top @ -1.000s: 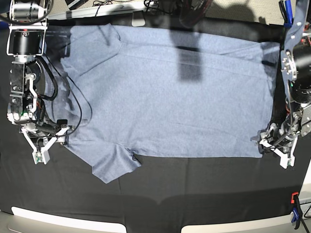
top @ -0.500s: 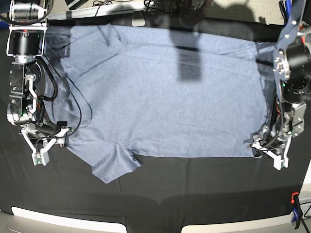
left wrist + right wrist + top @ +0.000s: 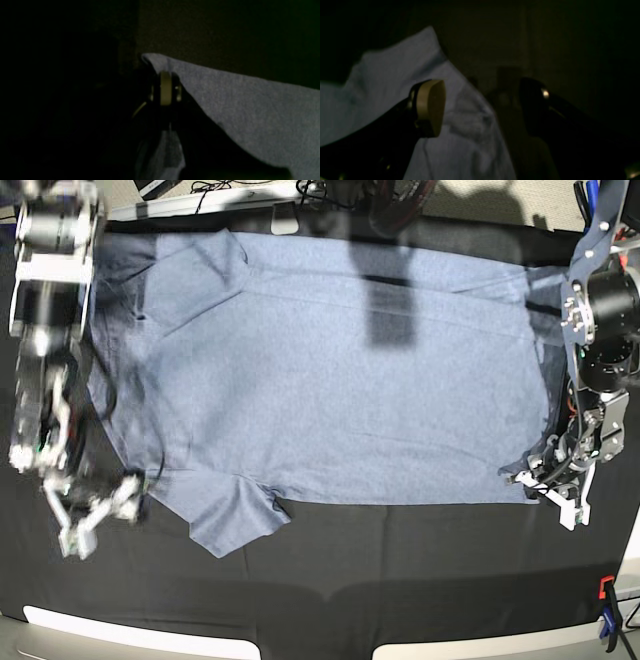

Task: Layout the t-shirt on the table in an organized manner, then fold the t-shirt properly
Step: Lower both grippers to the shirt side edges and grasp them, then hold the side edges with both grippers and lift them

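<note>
The light blue-grey t-shirt (image 3: 340,380) lies spread flat on the black table (image 3: 400,570), plain side up, with one sleeve toward the front left. No lettering shows. My left gripper (image 3: 545,483) is at the shirt's front right hem corner. In the left wrist view it (image 3: 165,83) is shut on that corner of the t-shirt (image 3: 250,105). My right gripper (image 3: 95,515) is at the shirt's front left edge, next to the sleeve. In the right wrist view it (image 3: 482,105) is open, with one tan pad (image 3: 431,107) above the t-shirt (image 3: 395,70) and the other finger over black cloth.
An orange-and-blue clamp (image 3: 607,612) grips the table's front right edge. A blue clamp (image 3: 590,205) stands at the back right. White edge pieces (image 3: 130,642) line the front. Cables and gear lie beyond the back edge.
My left gripper has moved to the left in the base view and just shut on the hem corner. My right gripper has moved toward the table's front, off the shirt's edge, and looks blurred.
</note>
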Motion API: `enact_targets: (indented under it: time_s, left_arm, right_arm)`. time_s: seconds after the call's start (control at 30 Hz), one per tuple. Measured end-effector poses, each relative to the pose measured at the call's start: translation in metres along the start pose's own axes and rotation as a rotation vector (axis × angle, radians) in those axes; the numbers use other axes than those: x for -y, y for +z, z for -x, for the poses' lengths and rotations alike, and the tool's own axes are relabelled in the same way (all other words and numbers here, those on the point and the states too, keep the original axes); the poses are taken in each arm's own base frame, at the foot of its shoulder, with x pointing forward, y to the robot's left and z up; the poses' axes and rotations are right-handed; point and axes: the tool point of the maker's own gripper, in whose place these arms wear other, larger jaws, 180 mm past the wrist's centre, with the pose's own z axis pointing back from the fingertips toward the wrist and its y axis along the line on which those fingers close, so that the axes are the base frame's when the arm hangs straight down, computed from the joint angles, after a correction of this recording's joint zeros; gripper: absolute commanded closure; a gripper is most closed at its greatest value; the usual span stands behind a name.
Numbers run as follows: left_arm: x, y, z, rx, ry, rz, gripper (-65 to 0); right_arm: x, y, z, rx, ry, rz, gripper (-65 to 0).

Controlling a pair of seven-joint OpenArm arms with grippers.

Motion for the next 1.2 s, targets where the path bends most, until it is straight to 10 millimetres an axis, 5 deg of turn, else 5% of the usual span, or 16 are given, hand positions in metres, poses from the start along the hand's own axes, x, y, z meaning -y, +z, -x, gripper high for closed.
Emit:
enact_targets:
  time_s: [0.4, 0.57, 1.2]
  left_arm:
    - [0.0, 0.0, 0.001, -0.004, -0.001, 0.001, 0.0]
    - [0.0, 0.0, 0.001, -0.005, -0.001, 0.001, 0.0]
    - [0.0, 0.0, 0.002, -0.008, -0.001, 0.001, 0.0]
  right_arm:
    - [0.006, -0.045, 0.008, -0.127, -0.119, -0.068, -44.5]
    - [-0.012, -0.055, 0.014, -0.14, -0.053, -0.07, -44.5]
    - [-0.02, -0.06, 0.018, -0.158, 0.005, -0.049, -44.5]
